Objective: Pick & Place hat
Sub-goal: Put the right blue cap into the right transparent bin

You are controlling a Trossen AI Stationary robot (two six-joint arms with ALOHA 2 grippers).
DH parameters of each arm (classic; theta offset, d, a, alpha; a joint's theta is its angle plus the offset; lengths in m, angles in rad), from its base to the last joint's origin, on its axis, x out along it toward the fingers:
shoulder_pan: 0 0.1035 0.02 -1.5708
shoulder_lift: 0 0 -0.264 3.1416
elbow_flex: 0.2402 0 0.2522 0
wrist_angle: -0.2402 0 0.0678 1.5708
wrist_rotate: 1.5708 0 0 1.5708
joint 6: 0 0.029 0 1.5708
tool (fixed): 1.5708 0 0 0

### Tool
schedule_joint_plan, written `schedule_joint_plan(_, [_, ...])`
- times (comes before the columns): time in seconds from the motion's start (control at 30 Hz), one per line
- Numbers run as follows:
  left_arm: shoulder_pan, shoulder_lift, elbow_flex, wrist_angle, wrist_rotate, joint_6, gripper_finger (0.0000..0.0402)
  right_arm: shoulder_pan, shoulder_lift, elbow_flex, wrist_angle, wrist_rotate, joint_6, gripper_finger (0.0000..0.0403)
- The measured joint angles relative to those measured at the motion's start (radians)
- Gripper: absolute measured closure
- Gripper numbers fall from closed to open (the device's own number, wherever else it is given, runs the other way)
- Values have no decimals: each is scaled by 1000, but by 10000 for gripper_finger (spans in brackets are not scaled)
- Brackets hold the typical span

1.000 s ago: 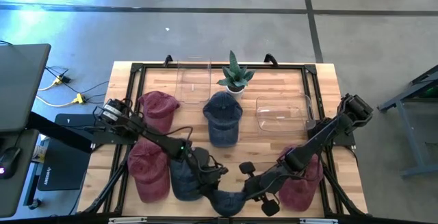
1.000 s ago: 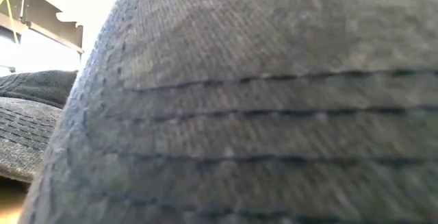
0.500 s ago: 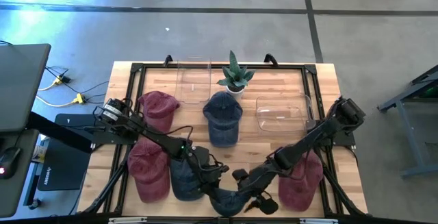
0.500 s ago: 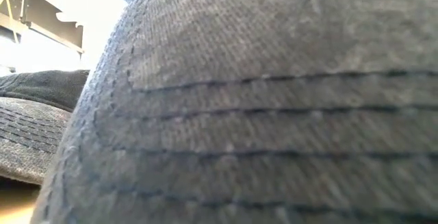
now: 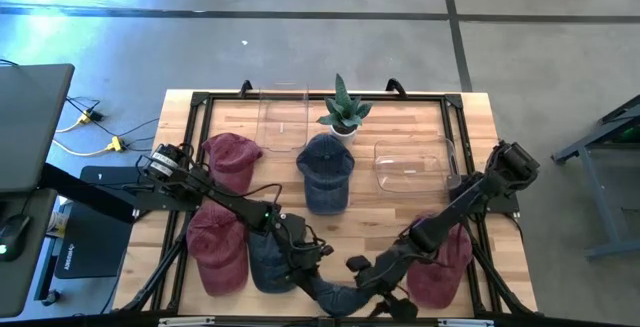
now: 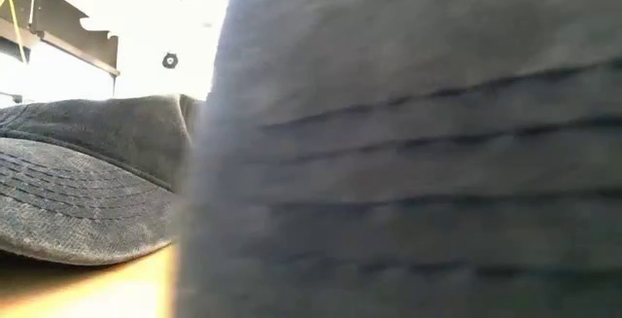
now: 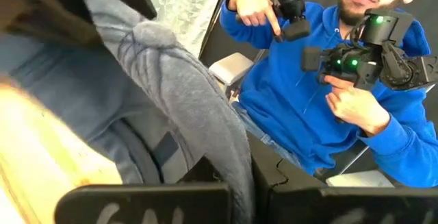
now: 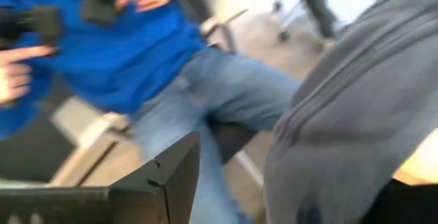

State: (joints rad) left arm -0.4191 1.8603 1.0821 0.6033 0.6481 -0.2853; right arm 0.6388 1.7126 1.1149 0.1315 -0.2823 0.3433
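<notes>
Blue hat [image 5: 335,295] at bench [image 5: 470,127] front edge, between both grippers. Left gripper [image 5: 308,267] fingers clamped on its fabric. Right gripper [image 5: 368,279] just beside it, fingers half open, whether moving cannot tell. Person in blue hoodie [image 7: 321,94] behind, holding controllers.

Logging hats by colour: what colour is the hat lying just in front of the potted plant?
Dark blue denim hat, seen best in the high view.
</notes>
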Motion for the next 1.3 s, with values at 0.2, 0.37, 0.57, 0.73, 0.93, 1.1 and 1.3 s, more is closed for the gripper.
schedule_joint_plan(0.2, [0, 0, 0, 3, -2, -8, 396, -14, 0, 0, -10, 104, -34, 207])
schedule_joint_plan(0.37, [0, 0, 0, 40, -3, -8, 342, -17, 0, 0, -14, 163, -37, 233])
schedule_joint_plan(0.57, [0, 0, 0, 32, -44, -8, 244, -15, 0, 0, -15, 168, -33, 314])
schedule_joint_plan(0.73, [-1, 0, 0, -28, -24, 3, 212, -8, 0, 0, -15, 147, -35, 391])
schedule_joint_plan(0.93, [-37, 0, 0, -26, 66, 15, 238, 27, -9, 0, -15, 163, -30, 380])
schedule_joint_plan(1.1, [-47, 0, 0, -10, 38, 72, 267, 32, -18, 0, -15, 171, -30, 391])
schedule_joint_plan(1.3, [-39, 0, 0, 54, 17, 68, 275, 22, -18, -1, -12, 171, -29, 389])
